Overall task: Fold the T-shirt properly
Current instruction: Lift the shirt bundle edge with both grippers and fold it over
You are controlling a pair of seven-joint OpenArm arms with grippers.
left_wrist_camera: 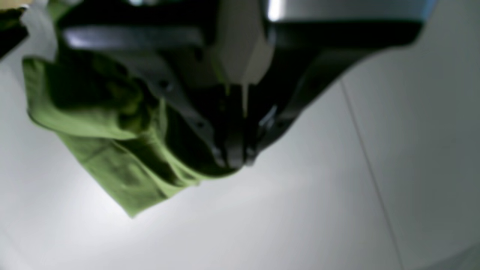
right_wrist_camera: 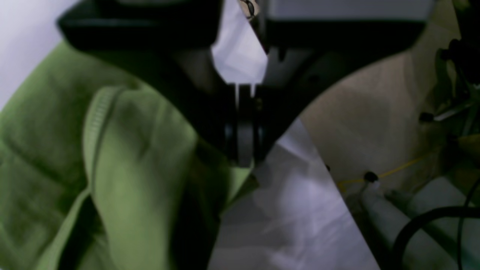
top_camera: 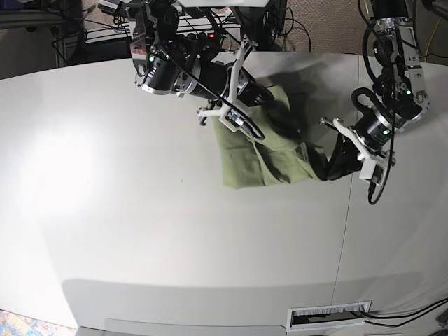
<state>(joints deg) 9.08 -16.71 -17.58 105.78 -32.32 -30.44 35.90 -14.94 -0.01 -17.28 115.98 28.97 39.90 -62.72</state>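
One T-shirt (top_camera: 255,150), olive green and bunched into folds, lies on the white table (top_camera: 140,231) toward its far side, a little right of centre, between two arms. The right gripper (right_wrist_camera: 240,159), at the shirt's far edge in the base view, has its jaws closed on a fold of the cloth. The left gripper (left_wrist_camera: 234,163), at the shirt's right-hand end, is likewise closed on a pinch of the fabric.
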